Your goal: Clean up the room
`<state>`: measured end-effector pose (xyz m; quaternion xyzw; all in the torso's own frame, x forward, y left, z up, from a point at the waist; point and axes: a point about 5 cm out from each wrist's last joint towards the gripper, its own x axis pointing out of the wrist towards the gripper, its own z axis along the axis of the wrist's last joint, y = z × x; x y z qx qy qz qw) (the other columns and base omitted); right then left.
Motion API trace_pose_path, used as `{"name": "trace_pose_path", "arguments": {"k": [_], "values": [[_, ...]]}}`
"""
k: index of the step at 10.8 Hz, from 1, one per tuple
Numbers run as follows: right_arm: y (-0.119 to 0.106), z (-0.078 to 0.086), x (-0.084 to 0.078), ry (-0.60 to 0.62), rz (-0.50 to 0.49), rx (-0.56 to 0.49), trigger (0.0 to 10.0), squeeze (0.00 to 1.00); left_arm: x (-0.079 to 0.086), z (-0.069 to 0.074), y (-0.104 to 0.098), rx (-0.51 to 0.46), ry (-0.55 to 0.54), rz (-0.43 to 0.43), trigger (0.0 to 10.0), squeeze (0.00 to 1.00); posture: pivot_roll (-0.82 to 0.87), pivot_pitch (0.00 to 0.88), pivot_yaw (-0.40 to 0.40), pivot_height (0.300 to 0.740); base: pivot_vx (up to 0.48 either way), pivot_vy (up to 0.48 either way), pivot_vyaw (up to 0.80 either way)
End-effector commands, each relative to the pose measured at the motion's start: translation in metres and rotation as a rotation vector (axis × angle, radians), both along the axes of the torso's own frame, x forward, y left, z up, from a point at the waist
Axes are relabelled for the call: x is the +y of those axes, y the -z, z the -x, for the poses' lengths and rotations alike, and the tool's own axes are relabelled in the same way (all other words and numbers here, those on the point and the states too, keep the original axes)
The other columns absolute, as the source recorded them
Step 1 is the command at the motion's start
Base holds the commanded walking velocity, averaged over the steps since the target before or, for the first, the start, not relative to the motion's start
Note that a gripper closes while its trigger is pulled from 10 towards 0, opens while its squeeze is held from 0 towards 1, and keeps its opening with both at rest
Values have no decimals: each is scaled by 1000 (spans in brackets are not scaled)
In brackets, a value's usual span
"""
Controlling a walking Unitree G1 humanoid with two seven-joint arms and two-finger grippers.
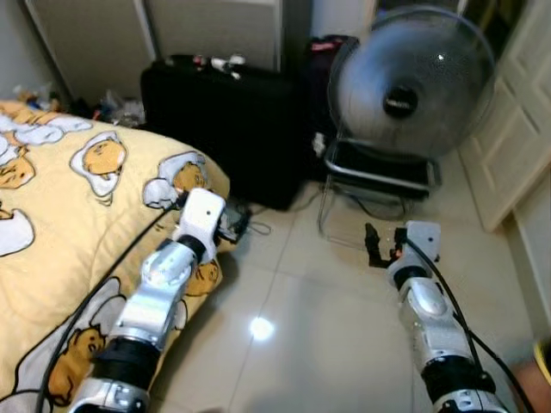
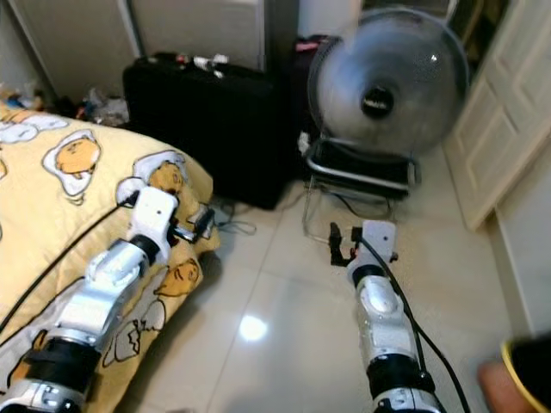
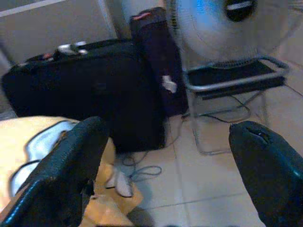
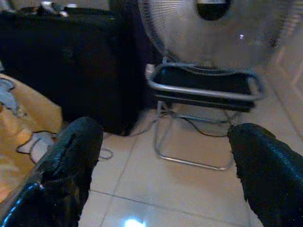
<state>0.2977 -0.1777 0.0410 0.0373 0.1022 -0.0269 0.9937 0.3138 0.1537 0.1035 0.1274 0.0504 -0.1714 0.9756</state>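
Note:
A yellow quilt [image 1: 60, 215] printed with cartoon egg figures covers the bed on my left. My left gripper [image 1: 236, 224] is held out over the quilt's corner, open, with nothing between its fingers [image 3: 66, 165]. My right gripper [image 1: 375, 245] hovers above the tiled floor in front of the fan, open and holding nothing too. Beside the bed's corner, a tangled cable [image 1: 251, 228] lies on the floor. Small clutter [image 1: 120, 107] sits on the floor at the back left.
A black suitcase [image 1: 224, 129] stands against the back wall with small items [image 1: 219, 62] on top. A large standing fan [image 1: 413, 86] on a metal frame [image 1: 379, 176] stands to its right. A white door [image 1: 516, 129] is on the right. Glossy tile floor [image 1: 301, 327] lies ahead.

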Motion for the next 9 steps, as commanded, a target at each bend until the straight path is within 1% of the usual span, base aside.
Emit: {"name": "trace_pose_path", "arguments": {"k": [1, 5, 8, 9], "values": [[-1, -2, 9, -22, -7, 2, 10000, 0, 8, -1, -1, 4, -24, -12, 10000, 0, -61, 0, 1, 740, 371, 0, 0], [-1, -4, 12, -28, -8, 8, 10000, 0, 8, -3, -3, 2, -24, -16, 10000, 0, -54, 0, 0, 740, 371, 0, 0], [1, -3, 11, -22, -12, 21, 10000, 0, 7, -3, -3, 4, -19, -19, 10000, 0, -56, 0, -3, 740, 371, 0, -792], [0, -3, 8, -16, 4, 17, 10000, 0, 5, -3, -3, 5, -19, -17, 10000, 0, -59, 0, -3, 740, 375, 0, 0]]}}
